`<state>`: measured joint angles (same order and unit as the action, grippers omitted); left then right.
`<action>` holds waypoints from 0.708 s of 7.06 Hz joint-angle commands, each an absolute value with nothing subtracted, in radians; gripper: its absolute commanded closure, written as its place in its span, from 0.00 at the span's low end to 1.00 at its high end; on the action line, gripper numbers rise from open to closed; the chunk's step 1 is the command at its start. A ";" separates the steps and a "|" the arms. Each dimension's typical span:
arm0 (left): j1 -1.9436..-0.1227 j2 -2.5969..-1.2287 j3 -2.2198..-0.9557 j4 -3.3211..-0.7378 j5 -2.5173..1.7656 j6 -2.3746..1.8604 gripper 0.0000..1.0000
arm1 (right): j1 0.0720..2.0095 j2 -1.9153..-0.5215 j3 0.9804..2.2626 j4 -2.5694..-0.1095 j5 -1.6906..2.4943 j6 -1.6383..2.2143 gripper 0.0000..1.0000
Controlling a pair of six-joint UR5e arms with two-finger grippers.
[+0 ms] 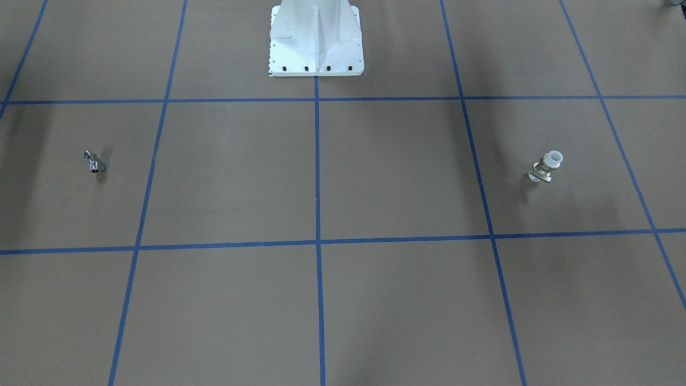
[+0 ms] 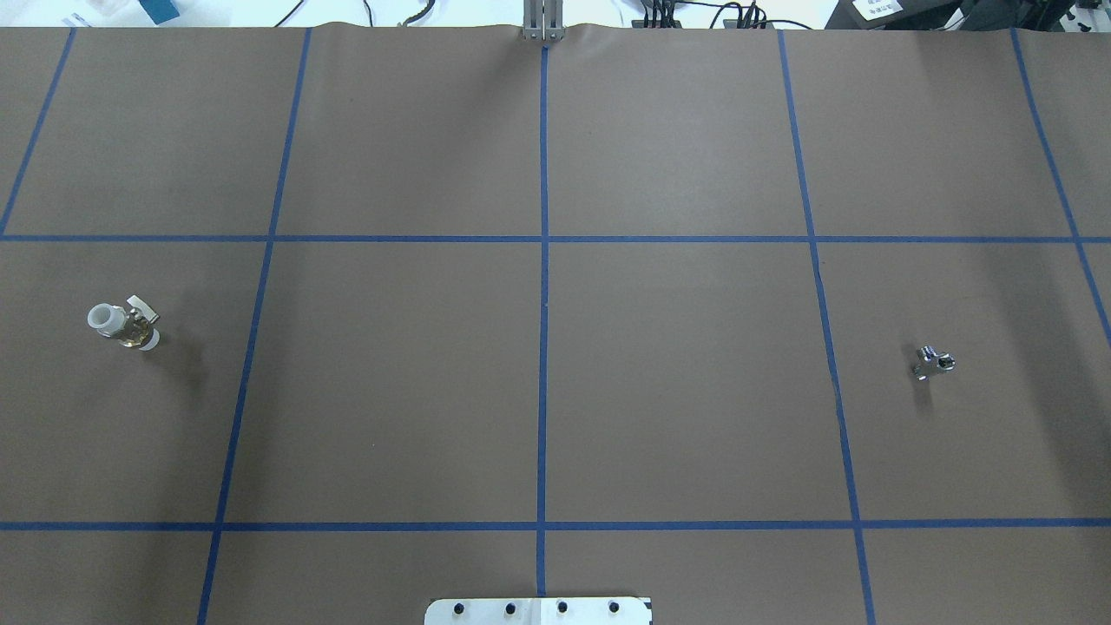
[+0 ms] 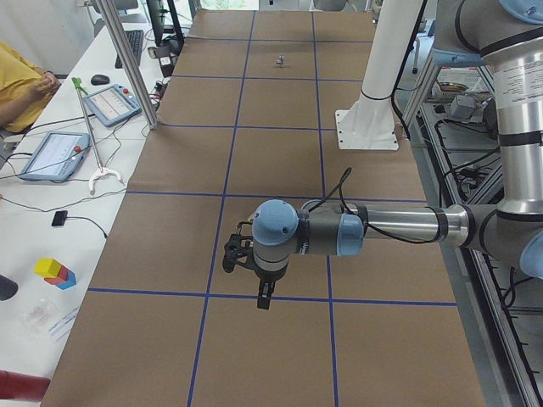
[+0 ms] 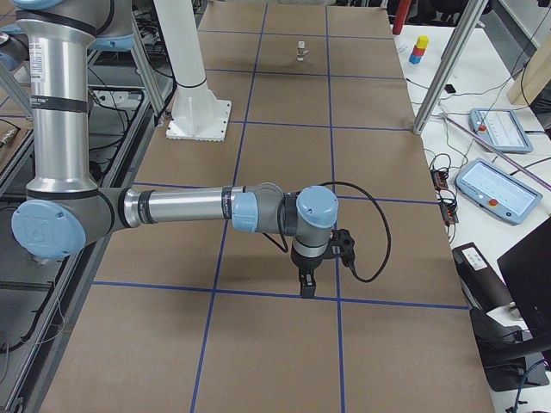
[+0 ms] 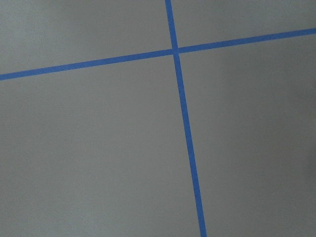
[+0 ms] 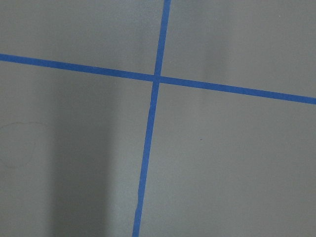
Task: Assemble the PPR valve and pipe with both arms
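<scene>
We find the valve (image 2: 122,324) at the table's (image 2: 677,391) left and the pipe (image 2: 933,361) at its right. Whether the left fingers (image 3: 264,298) and right fingers (image 4: 306,285) are spread or pressed together, we cannot tell.

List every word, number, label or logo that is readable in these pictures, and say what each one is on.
No text here can be read with certainty.
sticker on the left arm: printed lines, too small to read.
tablet screens on the side desk: too blurred to read.
white label beyond the table's far edge: too small to read.
valve and pipe: no marking visible.
</scene>
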<state>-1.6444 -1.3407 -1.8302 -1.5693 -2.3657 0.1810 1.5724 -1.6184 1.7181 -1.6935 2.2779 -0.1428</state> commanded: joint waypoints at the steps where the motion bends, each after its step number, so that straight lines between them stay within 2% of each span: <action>1: -1.644 -1.341 -1.830 -1.569 -2.365 0.179 0.00 | 1.572 -1.618 1.718 -1.694 2.278 -0.143 0.00; 5: -1.643 -1.359 -1.836 -1.589 -2.370 0.183 0.00 | 1.572 -1.614 1.718 -1.694 2.278 -0.143 0.00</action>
<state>-1.6435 -1.3523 -1.8375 -1.5805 -2.3685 0.1819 1.5723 -1.6165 1.7180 -1.6935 2.2790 -0.1427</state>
